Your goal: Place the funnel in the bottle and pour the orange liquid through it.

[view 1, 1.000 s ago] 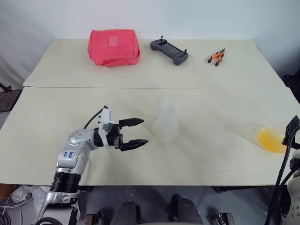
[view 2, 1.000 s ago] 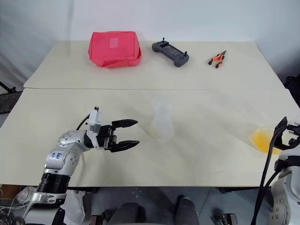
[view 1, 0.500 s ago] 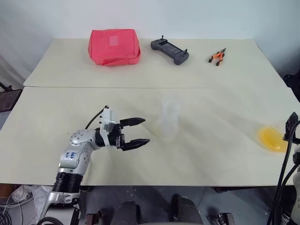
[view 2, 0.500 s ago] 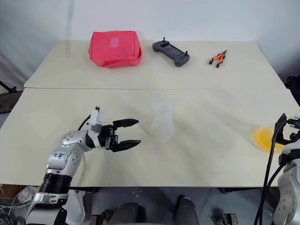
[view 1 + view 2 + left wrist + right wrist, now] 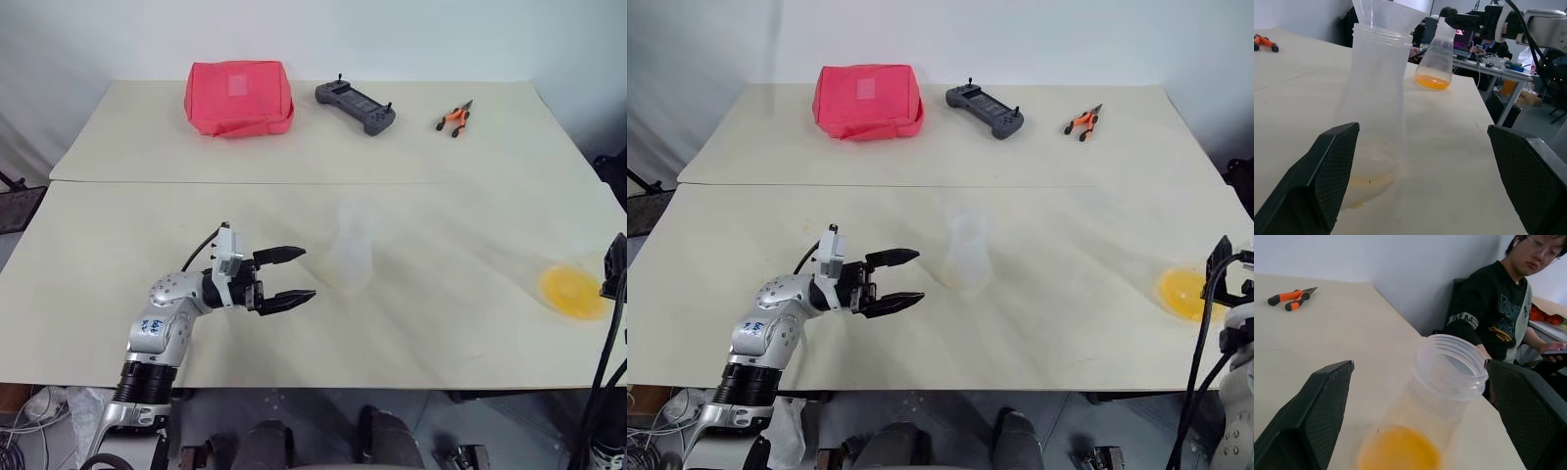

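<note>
Left gripper is sitting wide open and level, just beside the bottle without touching it; the funnel is already seated in the bottle's neck, so I'd guess the left is waiting to steady it. Right gripper is also wide open, fingers flanking the neck of a second flask holding the orange liquid near the table's right edge, well apart from the bottle. Probably lining up to grab it for the pour.
</note>
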Robot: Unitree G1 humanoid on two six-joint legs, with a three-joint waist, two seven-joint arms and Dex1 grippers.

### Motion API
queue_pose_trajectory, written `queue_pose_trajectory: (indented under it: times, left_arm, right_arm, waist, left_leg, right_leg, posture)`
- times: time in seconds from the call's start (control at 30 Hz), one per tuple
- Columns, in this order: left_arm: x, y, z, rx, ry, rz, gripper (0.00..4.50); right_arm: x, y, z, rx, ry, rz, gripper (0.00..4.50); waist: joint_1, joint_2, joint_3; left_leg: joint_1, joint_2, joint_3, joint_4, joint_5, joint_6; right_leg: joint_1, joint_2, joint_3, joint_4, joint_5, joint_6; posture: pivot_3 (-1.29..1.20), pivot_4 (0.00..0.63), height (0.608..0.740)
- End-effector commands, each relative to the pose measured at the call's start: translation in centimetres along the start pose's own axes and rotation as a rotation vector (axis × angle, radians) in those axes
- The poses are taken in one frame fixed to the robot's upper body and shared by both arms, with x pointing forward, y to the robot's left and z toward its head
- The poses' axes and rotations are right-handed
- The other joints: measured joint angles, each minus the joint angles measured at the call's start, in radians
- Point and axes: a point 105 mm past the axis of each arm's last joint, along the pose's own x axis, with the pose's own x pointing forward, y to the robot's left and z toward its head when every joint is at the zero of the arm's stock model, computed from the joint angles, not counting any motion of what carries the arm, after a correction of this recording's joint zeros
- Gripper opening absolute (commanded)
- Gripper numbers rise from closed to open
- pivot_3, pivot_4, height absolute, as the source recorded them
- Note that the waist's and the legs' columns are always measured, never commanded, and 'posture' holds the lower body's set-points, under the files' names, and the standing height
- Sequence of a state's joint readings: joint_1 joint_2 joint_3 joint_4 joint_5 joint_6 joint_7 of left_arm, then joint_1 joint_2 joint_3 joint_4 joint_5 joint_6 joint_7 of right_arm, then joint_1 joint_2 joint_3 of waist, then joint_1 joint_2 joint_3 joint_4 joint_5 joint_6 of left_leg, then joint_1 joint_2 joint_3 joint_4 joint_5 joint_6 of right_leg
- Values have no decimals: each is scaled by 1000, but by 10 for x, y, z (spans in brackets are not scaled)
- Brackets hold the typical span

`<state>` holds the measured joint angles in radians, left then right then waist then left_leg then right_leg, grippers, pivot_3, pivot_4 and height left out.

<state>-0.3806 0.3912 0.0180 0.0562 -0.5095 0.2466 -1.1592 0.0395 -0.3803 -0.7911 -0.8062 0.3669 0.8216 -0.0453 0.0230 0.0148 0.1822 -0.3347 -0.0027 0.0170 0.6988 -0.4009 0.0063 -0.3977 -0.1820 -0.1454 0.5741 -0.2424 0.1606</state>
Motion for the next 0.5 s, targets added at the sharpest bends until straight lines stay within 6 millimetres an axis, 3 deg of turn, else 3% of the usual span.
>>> queue_pose_trajectory:
  times: [0.03,0.5]
  left_arm:
    - [1,-3,3,18,-21,-12,4460]
    - [1,-5,3,17,-24,-9,4460]
  right_arm:
    - [-8,-6,9,-4,-33,-40,4500]
    - [18,-14,-3,6,5,-79,4500]
  waist:
    - [0,0,0]
    - [-2,0,0]
  left_leg:
    - [0,0,0,0,0,0]
    - [0,0,0,0,0,0]
  right_leg:
    - [0,0,0,0,0,0]
    - [0,0,0,0,0,0]
  posture:
    - [0,150,740]
    - [0,150,740]
